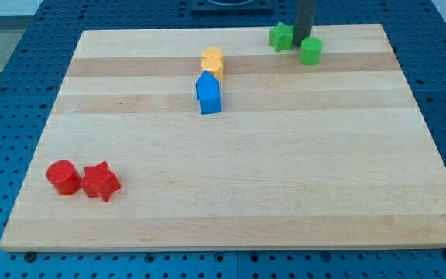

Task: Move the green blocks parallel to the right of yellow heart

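My tip (301, 40) sits far right on the desk (285, 178), between green star (282, 36) and green cylinder (310, 51), touching or nearly. Tool is a bare rod, nothing pinched. Yellow heart (213, 60) left, blue blocks near it.

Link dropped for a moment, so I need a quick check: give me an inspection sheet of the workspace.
Surface: wooden board, on a blue perforated table.
Job's things: green star and green cylinder at the view's top right; yellow heart left of them.
Clutter: two blue blocks near the heart; red cylinder and red star bottom left.
Grippers: none; my tip sits between the green blocks.
Cables: a thin dark one at the left edge.
Surroundings: grey floor at left, a dark fixture at the top edge, something red at the right edge.
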